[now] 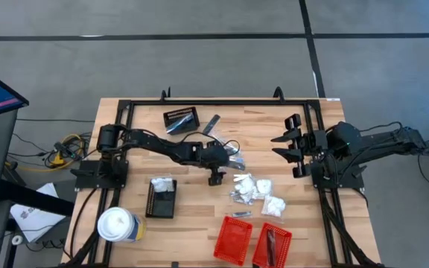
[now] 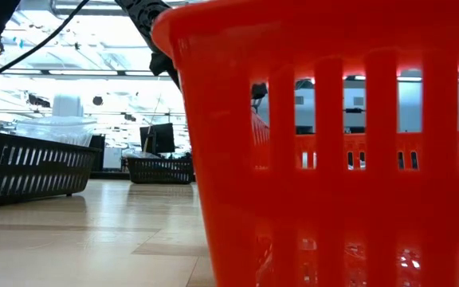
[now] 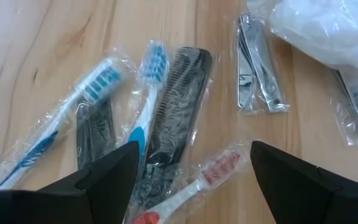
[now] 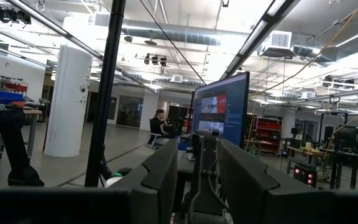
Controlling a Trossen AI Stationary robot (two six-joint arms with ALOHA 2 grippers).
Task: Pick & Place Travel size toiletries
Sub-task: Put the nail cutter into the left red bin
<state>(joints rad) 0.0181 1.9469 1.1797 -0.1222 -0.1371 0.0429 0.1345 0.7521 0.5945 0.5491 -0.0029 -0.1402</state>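
Red toothbrush (image 3: 188, 190) between left pincer (image 3: 194, 168) fingers

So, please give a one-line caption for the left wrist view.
Open left gripper hovering over wrapped toothbrushes, a comb and nail clippers on the table.

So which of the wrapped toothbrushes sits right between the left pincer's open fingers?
The red-bristled toothbrush, lying between the left pincer fingers; the two blue-bristled toothbrushes lie farther off, beside the black comb.
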